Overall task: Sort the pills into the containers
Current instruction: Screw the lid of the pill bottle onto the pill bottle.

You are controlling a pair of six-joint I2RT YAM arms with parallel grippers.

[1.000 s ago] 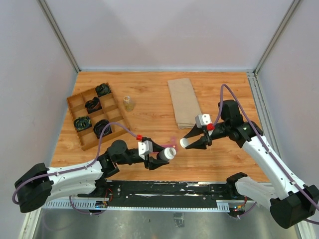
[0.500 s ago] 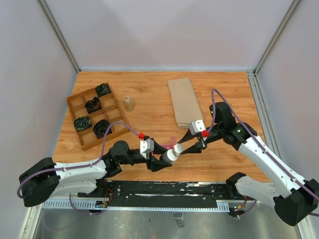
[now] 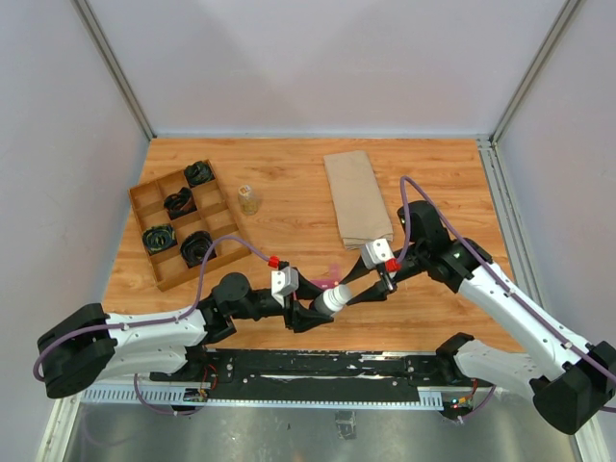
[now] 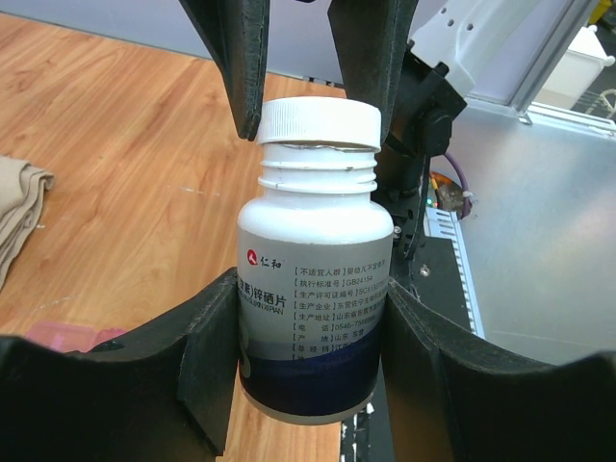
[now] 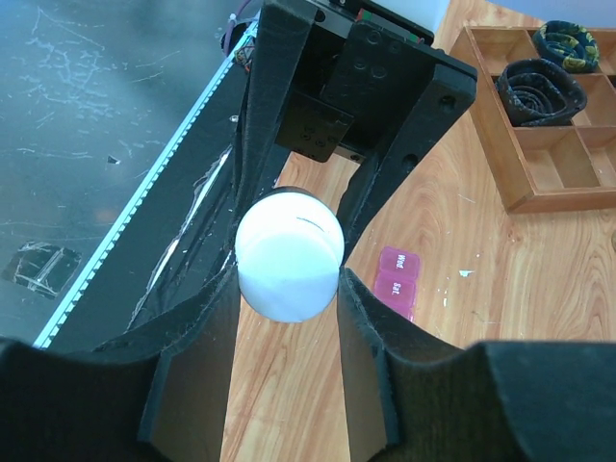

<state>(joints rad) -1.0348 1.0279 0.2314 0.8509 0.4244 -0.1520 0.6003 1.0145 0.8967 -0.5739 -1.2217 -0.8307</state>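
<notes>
this is the bottle-opening step, ahead of any sorting. the left jaws are partly closed around the lower body of a white pill bottle [image 4: 313,289] and hold it clear of the worktop [image 3: 289,183], its neck pointing towards the right arm. the right jaws are closed to about the width of the ribbed white screw cap [image 4: 320,120] and pinch it from both sides. in the right wrist view the round cap top sits snug between the two black fingers. bare threads show on the neck under the cap, so the cap may already be partly unscrewed, but i cannot tell for certain.

the containers [image 5: 397,279], a magenta-pink strip of small square compartments, lie flat on the worktop just beside and below the raised bottle. two lids are readable, "wed" and "sat", and both look shut. no loose pills are visible anywhere.

judging from this, the next move calls for the right wrist to turn the cap while the left grip keeps the bottle from spinning with it. the cap then has to be drawn off straight along the neck. the bottle lies close to level in the top view, so its mouth probably needs tipping up before the cap comes free, or pills could spill. the compartment lids seem to need opening too.
</notes>
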